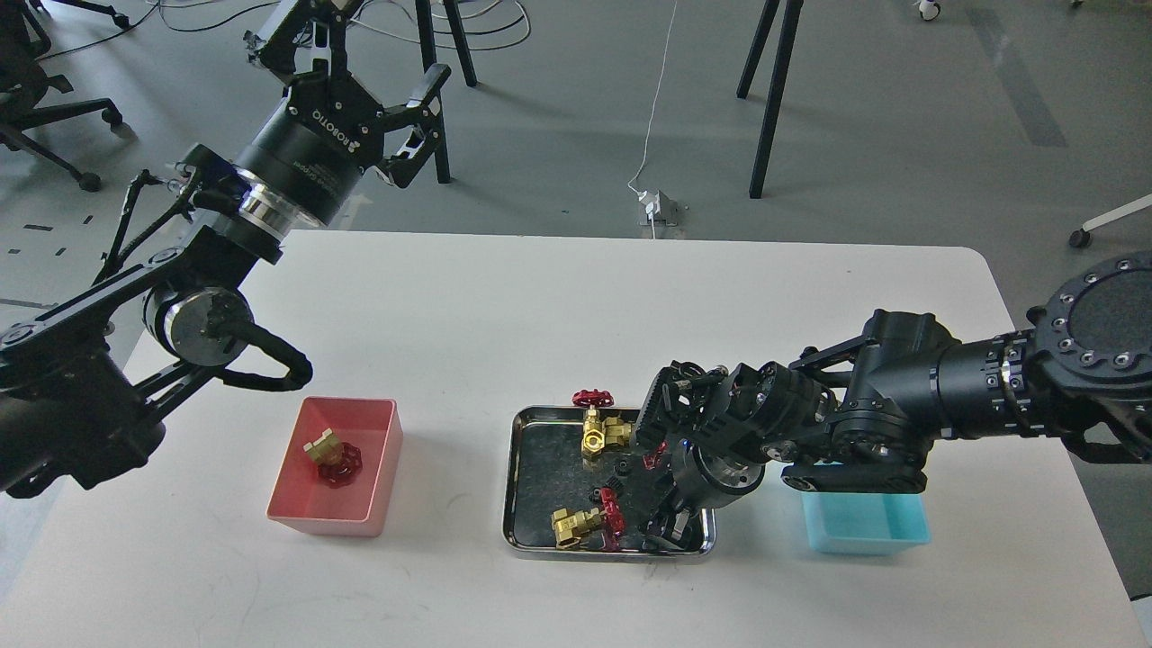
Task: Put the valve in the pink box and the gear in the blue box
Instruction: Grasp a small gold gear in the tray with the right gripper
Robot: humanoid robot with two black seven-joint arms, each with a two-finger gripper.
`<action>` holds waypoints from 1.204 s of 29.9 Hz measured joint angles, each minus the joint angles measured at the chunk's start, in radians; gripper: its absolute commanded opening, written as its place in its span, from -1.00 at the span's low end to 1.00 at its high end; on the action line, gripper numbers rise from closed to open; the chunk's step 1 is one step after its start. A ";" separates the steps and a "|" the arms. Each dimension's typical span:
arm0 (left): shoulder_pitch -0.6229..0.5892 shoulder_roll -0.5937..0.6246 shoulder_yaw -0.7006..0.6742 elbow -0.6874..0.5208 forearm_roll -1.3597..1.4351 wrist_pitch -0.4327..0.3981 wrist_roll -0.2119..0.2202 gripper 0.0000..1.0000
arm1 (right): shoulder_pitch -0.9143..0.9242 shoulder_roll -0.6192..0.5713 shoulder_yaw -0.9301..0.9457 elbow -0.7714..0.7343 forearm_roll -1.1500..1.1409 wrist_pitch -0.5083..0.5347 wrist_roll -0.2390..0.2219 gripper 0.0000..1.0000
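Plainly, head view only:

Left gripper [402, 110]: raised well above the table's far left edge, fingers spread apart, holding nothing.

Right gripper [664, 531]: down inside the steel tray [519, 468] at its right end, seen dark and end-on; whether its fingers are apart or together I cannot tell, nor whether they hold anything.

Valves: one already lies in the pink box [378, 450]; at least three remain in the tray, one beside the right gripper, one valve [598, 430] near the far rim, another valve [589, 525] near the front rim, handwheel end toward the right gripper.

Gear [622, 468]: small dark bits lie mid-tray, just left of the right gripper; likely gears, too small to be sure.

Blue box [868, 531]: right of the tray, partly under the right forearm, contents not visible.

Key relation: tray things lie just left of the right gripper, and the blue box on its other side; the right arm is far nearer than the left, so a gear pick looks to be its job.
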 measured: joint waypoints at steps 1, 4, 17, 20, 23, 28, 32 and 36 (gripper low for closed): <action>0.002 -0.004 0.000 0.000 0.000 0.000 0.000 0.79 | 0.000 0.000 0.000 0.000 0.000 0.000 0.000 0.01; 0.003 -0.013 0.000 0.002 0.001 -0.001 0.000 0.79 | 0.000 0.000 0.000 0.000 0.001 0.000 -0.001 -0.06; 0.005 -0.047 0.000 0.008 0.005 0.000 0.000 0.80 | 0.016 -0.013 -0.003 0.019 0.005 0.004 0.000 -0.30; 0.007 -0.049 0.000 0.008 0.006 0.000 0.000 0.81 | 0.017 -0.013 -0.005 0.020 0.005 0.006 0.000 -0.32; 0.020 -0.051 -0.001 0.008 0.006 -0.002 0.000 0.82 | 0.018 -0.013 -0.005 0.020 0.005 0.006 0.000 -0.32; 0.030 -0.053 -0.003 0.008 0.006 -0.003 0.000 0.83 | 0.021 -0.012 -0.005 0.020 0.011 0.006 0.001 -0.32; 0.032 -0.054 -0.003 0.008 0.006 -0.004 0.000 0.83 | 0.021 -0.010 -0.004 0.020 0.012 0.006 0.002 -0.38; 0.033 -0.057 -0.003 0.008 0.006 -0.004 0.000 0.83 | 0.021 -0.008 -0.004 0.020 0.014 0.007 0.002 -0.48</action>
